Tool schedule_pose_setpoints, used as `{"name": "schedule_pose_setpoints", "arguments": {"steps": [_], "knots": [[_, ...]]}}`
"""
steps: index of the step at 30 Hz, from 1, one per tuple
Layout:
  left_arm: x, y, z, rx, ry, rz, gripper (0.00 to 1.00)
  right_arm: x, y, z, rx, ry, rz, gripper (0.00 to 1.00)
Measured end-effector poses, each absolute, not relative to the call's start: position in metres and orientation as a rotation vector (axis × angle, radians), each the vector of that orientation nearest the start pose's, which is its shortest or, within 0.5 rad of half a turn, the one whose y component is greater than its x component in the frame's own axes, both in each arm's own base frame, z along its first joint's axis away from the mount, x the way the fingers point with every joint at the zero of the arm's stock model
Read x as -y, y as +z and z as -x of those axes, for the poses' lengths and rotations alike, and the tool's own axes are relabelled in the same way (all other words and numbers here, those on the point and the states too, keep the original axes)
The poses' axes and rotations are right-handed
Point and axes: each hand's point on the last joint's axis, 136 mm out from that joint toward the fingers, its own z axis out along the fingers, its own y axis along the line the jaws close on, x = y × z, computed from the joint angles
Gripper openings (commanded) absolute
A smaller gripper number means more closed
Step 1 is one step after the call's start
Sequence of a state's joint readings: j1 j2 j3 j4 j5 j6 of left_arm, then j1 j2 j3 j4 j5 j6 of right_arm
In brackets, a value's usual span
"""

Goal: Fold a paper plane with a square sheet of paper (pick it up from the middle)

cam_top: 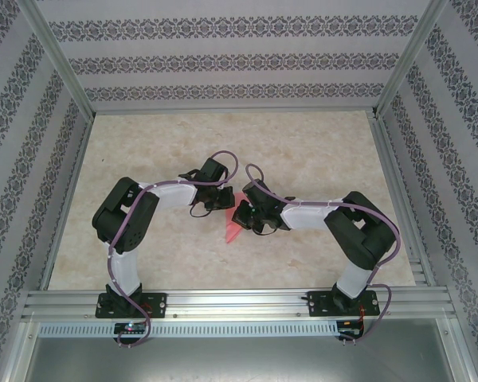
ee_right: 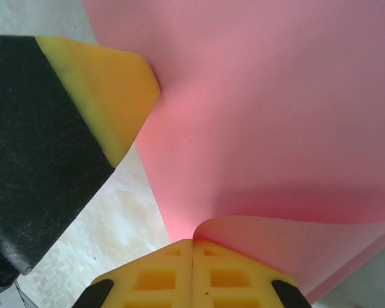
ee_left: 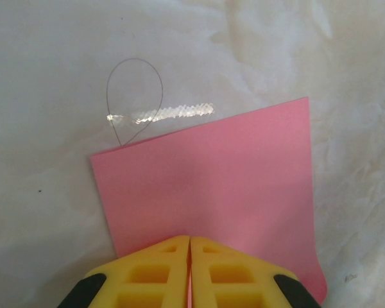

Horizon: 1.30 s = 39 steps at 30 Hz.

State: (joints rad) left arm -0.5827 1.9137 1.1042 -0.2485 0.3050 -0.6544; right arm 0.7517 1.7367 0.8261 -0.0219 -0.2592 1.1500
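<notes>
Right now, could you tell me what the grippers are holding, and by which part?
The paper: the left gripper presses it down, the right gripper pinches a curled-up edge.

Bare table [cam_top: 319,159] around the square sheet of paper [cam_top: 236,228]; left arm [cam_top: 126,213], right arm [cam_top: 358,231] close above.

Square sheet of paper [cam_top: 233,225]: thin, plain pink-red, no creases visible. Sits mid-table [cam_top: 319,151]. In the left wrist view it spreads nearly flat with straight edges. In the right wrist view one edge curls upward.
</notes>
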Motion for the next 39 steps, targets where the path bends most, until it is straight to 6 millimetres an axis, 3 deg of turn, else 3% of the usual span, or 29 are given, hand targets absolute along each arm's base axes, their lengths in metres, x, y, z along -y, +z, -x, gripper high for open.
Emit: {"name": "schedule_pose_setpoints", "arguments": {"steps": [23,39], "knots": [[0.286,0.019,-0.336,-2.802,-0.791,-0.017,0.10,-0.306,0.021,-0.253,-2.842,0.915,-0.358,0.05],[0.287,0.019,-0.334,-2.805,-0.807,-0.022,0.10,-0.311,0.026,-0.258,-2.831,0.926,-0.354,0.05]]}}
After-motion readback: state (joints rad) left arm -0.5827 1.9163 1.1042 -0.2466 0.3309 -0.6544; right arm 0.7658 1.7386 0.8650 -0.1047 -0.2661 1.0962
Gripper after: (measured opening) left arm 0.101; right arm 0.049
